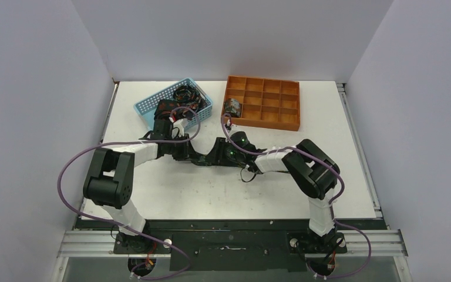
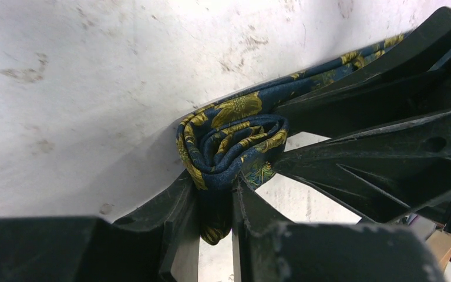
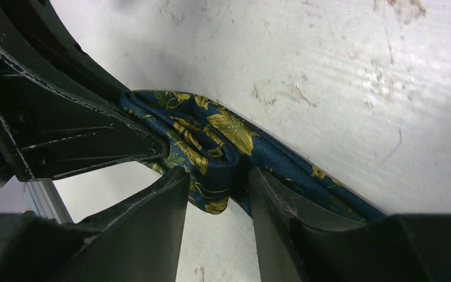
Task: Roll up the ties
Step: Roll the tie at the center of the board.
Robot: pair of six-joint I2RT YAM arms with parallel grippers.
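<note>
Left wrist view: tie (image 2: 235, 138), half-rolled. Left gripper (image 2: 214, 197) jaws pinch the coil; right gripper (image 3: 217, 185) jaws straddle it, slack; tail leads at 2 o'clock.

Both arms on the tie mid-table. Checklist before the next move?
1. Left gripper clamped on the roll: ok, fabric is pinched between its fingers.
2. Right gripper holding: cannot tell; its jaws straddle the roll, but contact on both sides is unclear.
3. Roll compact: ok, coiled layers show at its end.
4. Tail wound in: not ok; a strip runs out flat on the table.
5. Free slot in the tray: ok; only one finished roll sits in it.
</note>
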